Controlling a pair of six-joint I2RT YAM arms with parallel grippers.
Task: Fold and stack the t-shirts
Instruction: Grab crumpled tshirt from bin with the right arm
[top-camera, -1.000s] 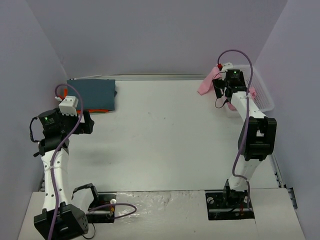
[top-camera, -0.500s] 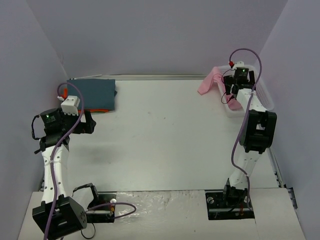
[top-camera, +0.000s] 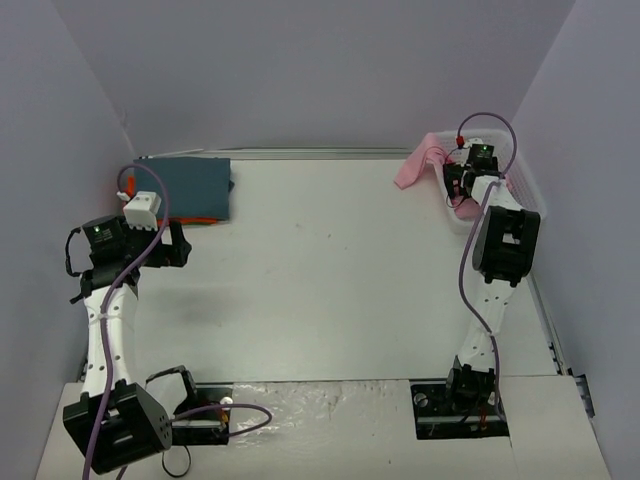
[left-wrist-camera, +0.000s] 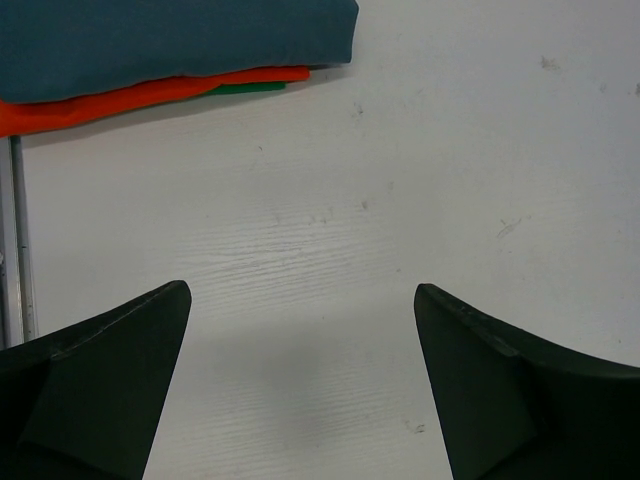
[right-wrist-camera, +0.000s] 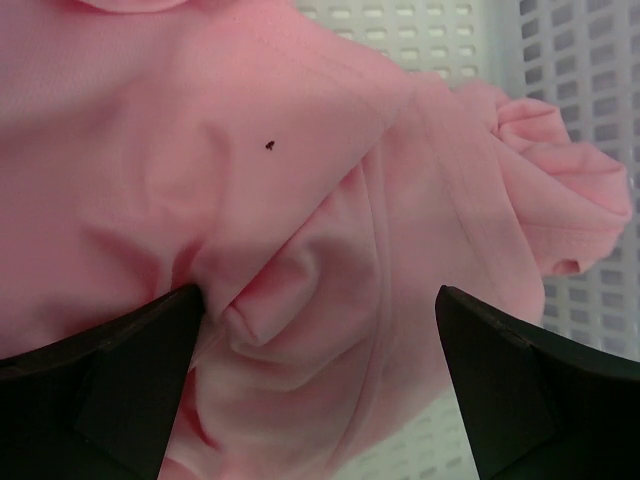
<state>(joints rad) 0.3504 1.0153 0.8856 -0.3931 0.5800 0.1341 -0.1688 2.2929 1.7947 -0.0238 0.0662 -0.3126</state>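
A folded slate blue-grey t-shirt (top-camera: 182, 185) lies at the table's far left on top of a folded orange t-shirt (top-camera: 197, 221); both show in the left wrist view, blue-grey (left-wrist-camera: 170, 40) over orange (left-wrist-camera: 130, 100). My left gripper (top-camera: 168, 246) (left-wrist-camera: 302, 295) hovers open over bare table just in front of that stack. A crumpled light pink t-shirt (top-camera: 412, 168) (right-wrist-camera: 300, 180) hangs over the rim of the white mesh basket (top-camera: 522, 196). My right gripper (top-camera: 462, 186) (right-wrist-camera: 320, 300) is open right above the pink cloth, its left finger against a fold.
The basket's mesh wall (right-wrist-camera: 580, 100) stands close behind the pink shirt at the far right. A thin green strip (left-wrist-camera: 250, 88) peeks out under the orange shirt. A metal rail (left-wrist-camera: 18, 240) runs along the table's left edge. Grey walls enclose the table.
My right arm has moved down, from above the basket to right over the pink shirt in it. The left arm has barely shifted.
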